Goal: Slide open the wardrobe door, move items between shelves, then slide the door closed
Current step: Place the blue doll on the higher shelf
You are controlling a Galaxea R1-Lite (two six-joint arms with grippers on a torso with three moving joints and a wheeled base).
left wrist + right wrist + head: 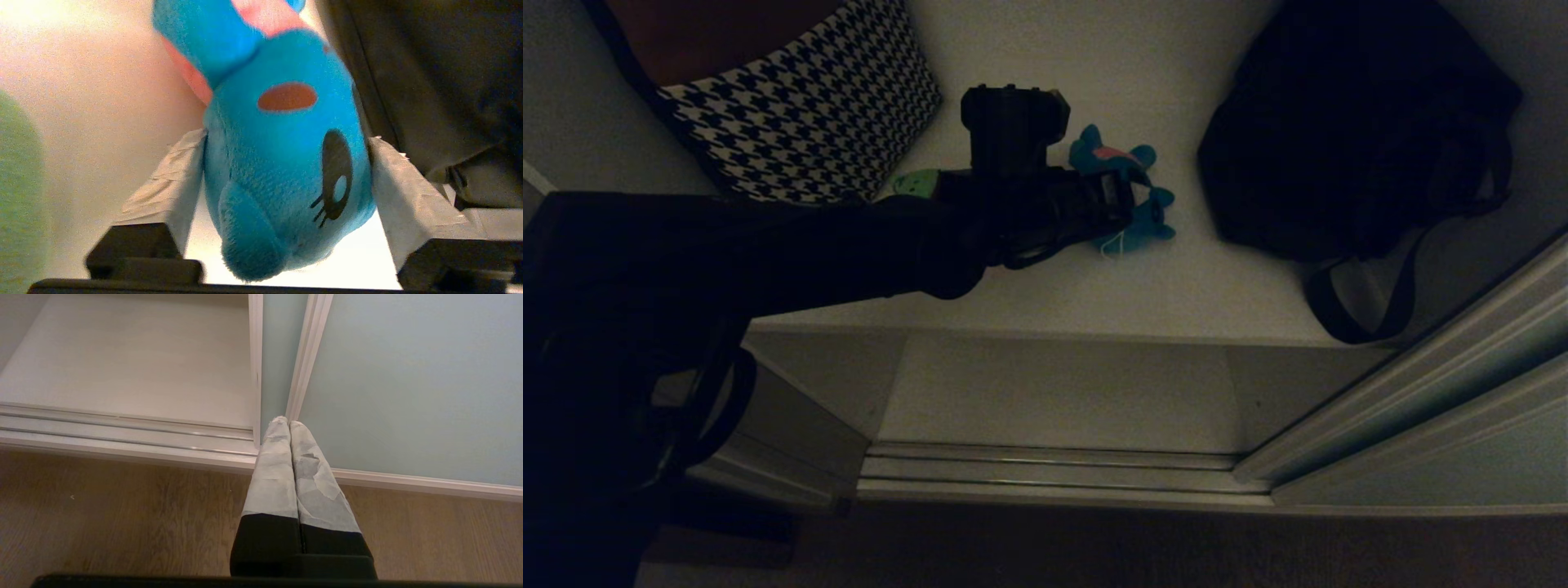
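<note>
Two plush toys (1123, 192) lie on the white shelf (1045, 286), left gripper (286, 179) seemingly spread apart.

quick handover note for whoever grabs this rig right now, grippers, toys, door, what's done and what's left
Left gripper: reached into the wardrobe, jaws open on either side of the teal-blue toy; a grip cannot be confirmed.
Right gripper: shut, empty, parked over the wood floor by the sliding wardrobe door.
Green toy lies on the white shelf beside the houndstooth bag; black bag on the other side.
Done: door open.
Left: confirm toy placement, withdraw the arm, close the door.
</note>
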